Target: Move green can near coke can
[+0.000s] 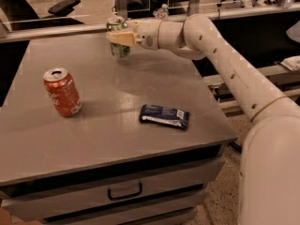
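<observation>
The green can (pixel 118 49) stands upright at the far edge of the grey table (pixel 117 139), silver top showing. My gripper (pixel 120 37) reaches in from the right and is closing on the can's middle, with one pale finger (pixel 123 38) lying across its front. I cannot tell whether the can's base touches the table. The coke can (pixel 62 93), red-orange with white script, stands upright near the table's left side, well apart from the green can.
A flat dark blue snack packet (pixel 164 116) lies right of the table's centre. The table has drawers with a handle (pixel 124 191) below its front edge. A glass partition and office chairs stand behind the table. My arm (pixel 225 64) spans the table's right side.
</observation>
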Controlling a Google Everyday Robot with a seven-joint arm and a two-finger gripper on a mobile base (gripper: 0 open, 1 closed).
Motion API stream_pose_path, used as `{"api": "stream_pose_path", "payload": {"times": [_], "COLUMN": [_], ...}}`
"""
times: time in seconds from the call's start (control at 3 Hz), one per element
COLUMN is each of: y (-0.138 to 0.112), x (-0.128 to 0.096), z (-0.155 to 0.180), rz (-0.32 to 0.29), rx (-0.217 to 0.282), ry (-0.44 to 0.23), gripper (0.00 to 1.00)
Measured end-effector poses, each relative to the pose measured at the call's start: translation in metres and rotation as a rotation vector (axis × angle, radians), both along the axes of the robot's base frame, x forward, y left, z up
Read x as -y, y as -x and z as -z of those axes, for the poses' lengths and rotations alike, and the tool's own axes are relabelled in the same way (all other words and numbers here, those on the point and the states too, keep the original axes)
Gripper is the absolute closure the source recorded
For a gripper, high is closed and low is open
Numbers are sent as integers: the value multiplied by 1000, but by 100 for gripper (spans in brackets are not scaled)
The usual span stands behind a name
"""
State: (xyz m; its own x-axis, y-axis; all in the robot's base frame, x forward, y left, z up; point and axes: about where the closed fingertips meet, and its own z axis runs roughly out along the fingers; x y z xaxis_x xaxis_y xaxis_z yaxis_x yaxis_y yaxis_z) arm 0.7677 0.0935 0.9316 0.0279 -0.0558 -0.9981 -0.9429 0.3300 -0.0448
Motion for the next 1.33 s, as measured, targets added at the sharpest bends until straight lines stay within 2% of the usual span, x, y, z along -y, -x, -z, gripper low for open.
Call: {"api": "stream_pose_path", "payload": {"times": [0.33, 0.67, 1.0, 1.33], "y": [47, 94, 131, 164], "x": [2, -2, -3, -3], "z": [-10, -7, -7, -11], "rz": [-82, -197, -284, -340], "rx": [-47, -83, -94, -69], "ry": [10, 37, 48, 48], "gripper": [99, 100, 100, 100]}}
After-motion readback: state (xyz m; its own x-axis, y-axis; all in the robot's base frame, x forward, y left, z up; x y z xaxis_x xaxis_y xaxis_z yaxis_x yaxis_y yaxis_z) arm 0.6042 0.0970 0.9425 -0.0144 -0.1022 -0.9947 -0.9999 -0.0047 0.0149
